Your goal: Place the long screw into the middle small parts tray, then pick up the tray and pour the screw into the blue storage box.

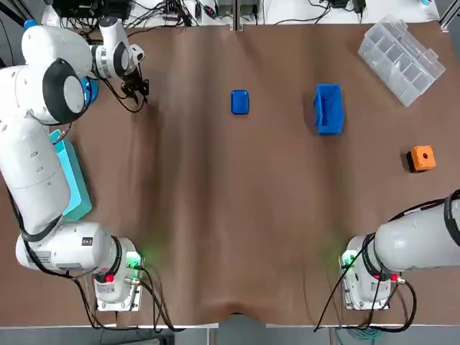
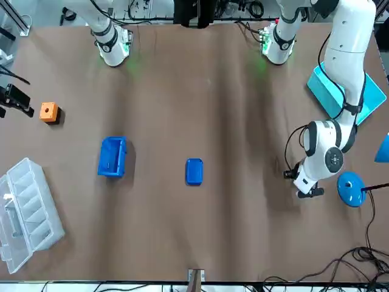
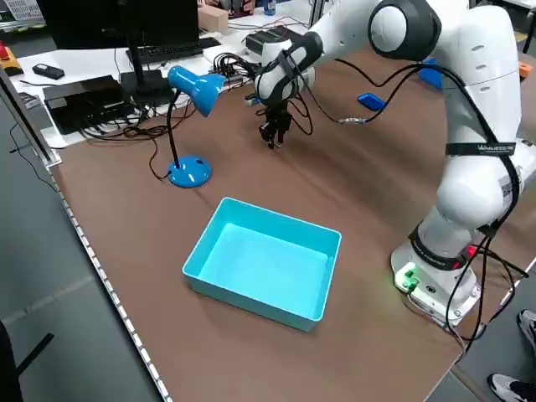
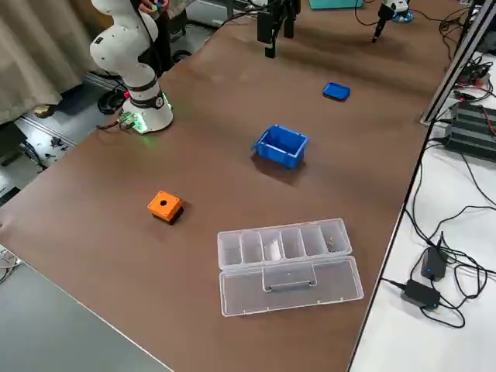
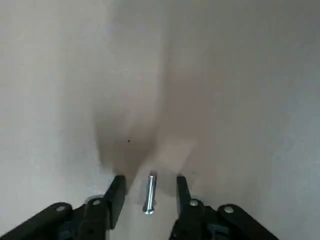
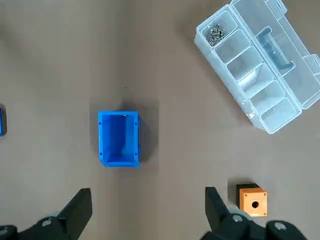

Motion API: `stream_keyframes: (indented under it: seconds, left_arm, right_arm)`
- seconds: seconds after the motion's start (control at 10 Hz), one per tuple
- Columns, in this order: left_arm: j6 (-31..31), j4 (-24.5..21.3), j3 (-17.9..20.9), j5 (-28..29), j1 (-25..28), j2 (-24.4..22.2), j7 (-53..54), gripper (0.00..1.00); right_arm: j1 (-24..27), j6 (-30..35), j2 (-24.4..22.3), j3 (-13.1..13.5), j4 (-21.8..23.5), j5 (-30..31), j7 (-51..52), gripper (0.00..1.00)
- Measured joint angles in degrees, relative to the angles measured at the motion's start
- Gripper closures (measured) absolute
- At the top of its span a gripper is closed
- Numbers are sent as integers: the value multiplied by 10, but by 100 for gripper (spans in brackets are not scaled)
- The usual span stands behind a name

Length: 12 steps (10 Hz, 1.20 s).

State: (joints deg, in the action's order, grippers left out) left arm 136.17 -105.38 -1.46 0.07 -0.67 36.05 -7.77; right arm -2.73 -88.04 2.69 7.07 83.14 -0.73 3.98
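Looking down, we see one long screw (image 5: 149, 194) between the left gripper's (image 5: 150, 181) two spread fingers (image 5: 116, 192). The right gripper's (image 6: 147, 194) are spread too.

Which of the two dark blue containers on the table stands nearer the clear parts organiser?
The blue storage box, the taller, open-topped one; the flat blue tray lies farther from the clear parts organiser.

Brown table (image 1: 215, 215), blue desk lamp (image 3: 195, 86), tangled cables (image 1: 167, 13) behind.
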Motion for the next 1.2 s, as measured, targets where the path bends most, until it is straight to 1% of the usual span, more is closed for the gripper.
stream_keyframes:
  seconds: [0.1, 0.2, 0.3, 0.4, 0.5, 0.8, 1.0, 1.1, 1.2]
  left_arm:
    - [0, 0, 0, 0, 0, 0, 0, 58]
    - [0, 2, -1, 0, 0, 0, 0, 68]
    - [0, 2, 0, 0, 0, 0, 0, 74]
    - [0, 3, 0, 0, 0, 0, 0, 89]
    - [0, 3, 0, 0, 0, 0, 0, 92]
    - [0, 6, 0, 0, 0, -11, 0, 93]
    - [-9, 9, -3, 0, -2, -46, -1, 93]
    - [-15, 10, -10, 0, -5, -65, -1, 93]
    - [-18, 10, -27, 0, -7, -80, -1, 93]
  right_arm:
    - [0, 0, 0, 0, 0, 0, 0, 0]
    - [-1, 0, 0, 0, -1, 0, 0, 0]
    - [-1, 0, 0, 0, -1, 0, 0, 0]
    - [-1, 0, 0, -1, -1, 0, 0, 0]
    - [-1, 0, 0, -1, -1, 0, 0, 0]
    - [-1, 0, 0, -1, -1, 0, 0, 0]
    - [0, 0, 0, 0, -1, 0, 0, 0]
    - [0, 1, 0, 0, -1, -1, 0, 0]
    - [-1, 5, 0, -1, -1, -1, 0, 0]
